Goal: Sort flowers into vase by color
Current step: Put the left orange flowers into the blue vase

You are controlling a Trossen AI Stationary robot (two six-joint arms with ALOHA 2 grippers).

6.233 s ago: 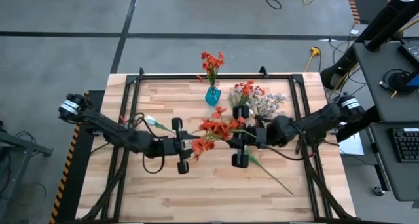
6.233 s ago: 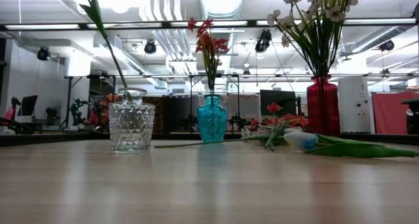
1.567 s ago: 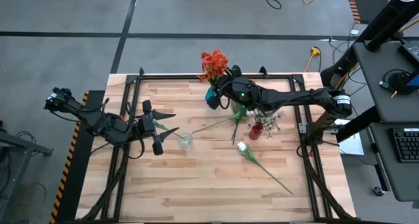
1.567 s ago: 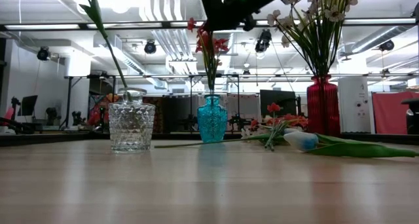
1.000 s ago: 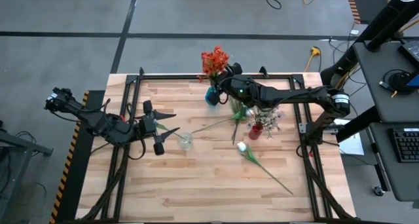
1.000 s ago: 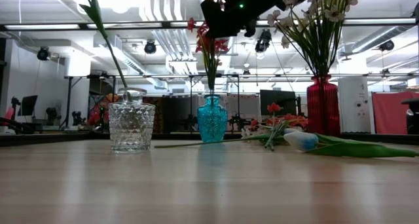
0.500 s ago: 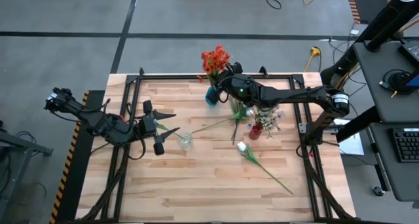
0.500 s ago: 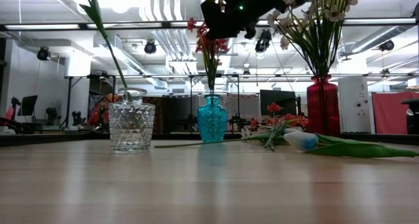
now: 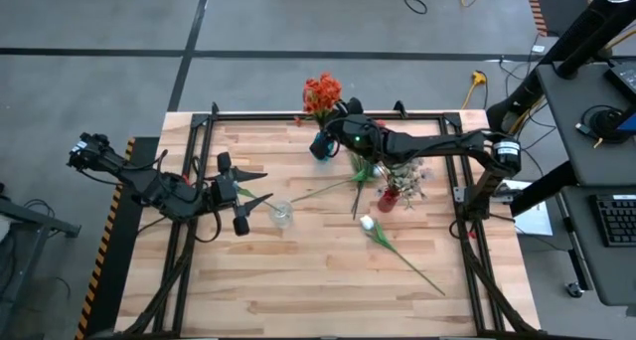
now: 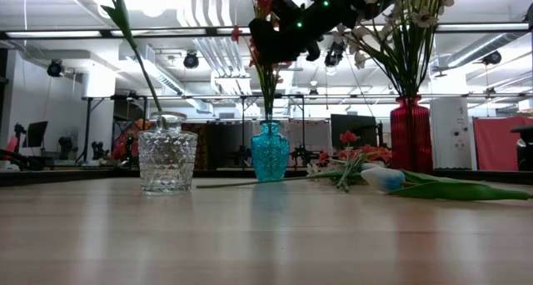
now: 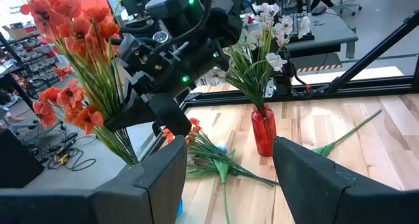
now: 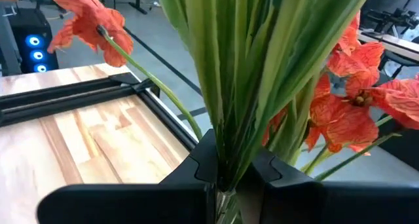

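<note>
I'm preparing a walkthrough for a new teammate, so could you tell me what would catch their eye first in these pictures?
Most striking is the bunch of orange-red flowers held by its green stems in the shut right claw above the turquoise vase at the table's far edge. Beside it, the red vase carries pale blossoms. The left claw waits open beside the clear glass vase.

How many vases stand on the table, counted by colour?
Clear glass vase: 1
Turquoise vase: 1
Red vase: 1
Total: 3
</note>
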